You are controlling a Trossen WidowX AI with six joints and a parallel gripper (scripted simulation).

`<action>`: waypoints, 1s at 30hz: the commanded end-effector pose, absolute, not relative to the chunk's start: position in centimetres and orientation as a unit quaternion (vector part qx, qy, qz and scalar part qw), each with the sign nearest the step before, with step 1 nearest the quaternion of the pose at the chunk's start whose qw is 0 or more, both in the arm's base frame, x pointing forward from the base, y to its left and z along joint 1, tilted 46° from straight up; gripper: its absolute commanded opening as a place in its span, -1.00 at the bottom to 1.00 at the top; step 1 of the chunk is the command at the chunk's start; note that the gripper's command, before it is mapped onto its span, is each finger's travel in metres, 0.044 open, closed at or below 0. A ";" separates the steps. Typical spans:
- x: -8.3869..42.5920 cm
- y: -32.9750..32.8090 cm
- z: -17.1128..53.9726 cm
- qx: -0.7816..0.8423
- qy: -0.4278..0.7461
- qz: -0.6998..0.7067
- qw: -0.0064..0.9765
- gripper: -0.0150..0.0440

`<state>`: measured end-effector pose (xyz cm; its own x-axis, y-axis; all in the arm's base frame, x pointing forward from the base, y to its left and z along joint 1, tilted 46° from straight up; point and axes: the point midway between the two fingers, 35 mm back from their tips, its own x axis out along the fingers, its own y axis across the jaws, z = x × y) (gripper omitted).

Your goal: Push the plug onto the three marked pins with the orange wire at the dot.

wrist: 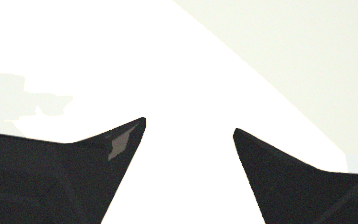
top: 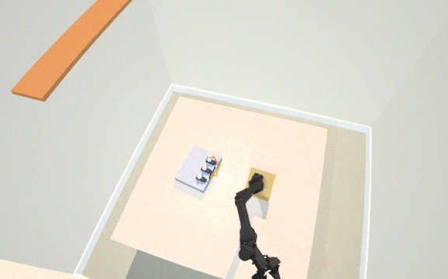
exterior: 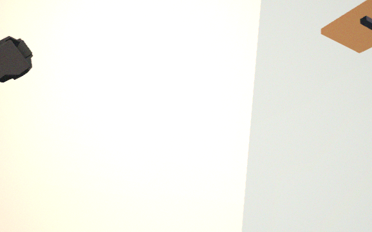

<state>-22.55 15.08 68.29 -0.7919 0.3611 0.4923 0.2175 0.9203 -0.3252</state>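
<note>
A pale lilac holder [top: 191,167] with three small dark servos stands left of the arm's mount in the top view. Orange wire loops [top: 218,167] hang at its right edge, with a small yellow-green patch [top: 211,173] beside them. The plug, the single pins and the dot are too small to make out. My gripper [top: 266,276] [wrist: 190,127] is far from the holder, at the bottom edge of the top view. In the wrist view its two dark fingers stand wide apart with nothing between them. Neither holder nor plug shows in the wrist view.
The arm is mounted on a yellow-brown plate [top: 270,182] right of the holder. An orange board [top: 73,46] [exterior: 350,32] is at upper left in the top view. A dark arm part [exterior: 9,61] shows at the left of the exterior view. Pale walls surround the scene.
</note>
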 end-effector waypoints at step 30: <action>-15.4 23.9 64.5 -0.289 -0.845 0.277 0.355 -0.10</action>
